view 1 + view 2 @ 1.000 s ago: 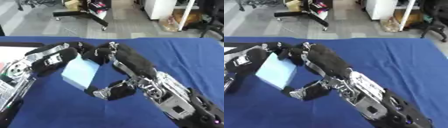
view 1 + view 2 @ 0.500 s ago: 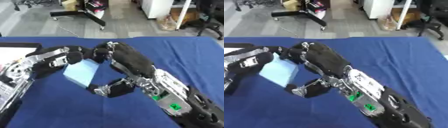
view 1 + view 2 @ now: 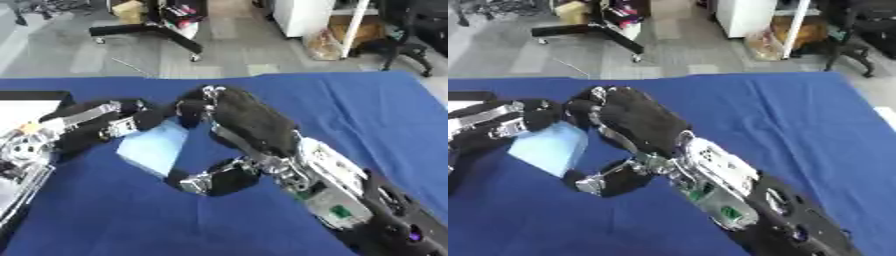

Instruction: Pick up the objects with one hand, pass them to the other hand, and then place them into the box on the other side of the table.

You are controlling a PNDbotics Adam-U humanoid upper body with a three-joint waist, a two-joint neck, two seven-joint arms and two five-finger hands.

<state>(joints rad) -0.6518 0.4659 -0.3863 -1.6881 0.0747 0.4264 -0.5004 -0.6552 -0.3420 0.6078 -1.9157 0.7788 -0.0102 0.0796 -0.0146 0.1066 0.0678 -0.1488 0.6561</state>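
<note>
A light blue flat block point(image 3: 154, 148) hangs tilted above the blue table point(image 3: 350, 110), between both hands. My right hand point(image 3: 249, 125) reaches in from the lower right. Its fingers point(image 3: 196, 104) curl over the block's upper corner and its thumb point(image 3: 208, 181) sits at the lower corner. My left hand point(image 3: 98, 126) comes from the left, with its fingers point(image 3: 131, 123) open at the block's upper left edge. The block's far side is hidden behind the fingers.
A white box with a dark rim point(image 3: 33, 95) stands at the table's left edge, behind my left arm. Beyond the table's far edge lie grey floor, a chair base point(image 3: 149, 35) and a white cabinet point(image 3: 302, 15).
The block and both hands have drifted slightly to the left. The left hand's fingers are still at the block's upper edge. The right hand keeps its hold.
</note>
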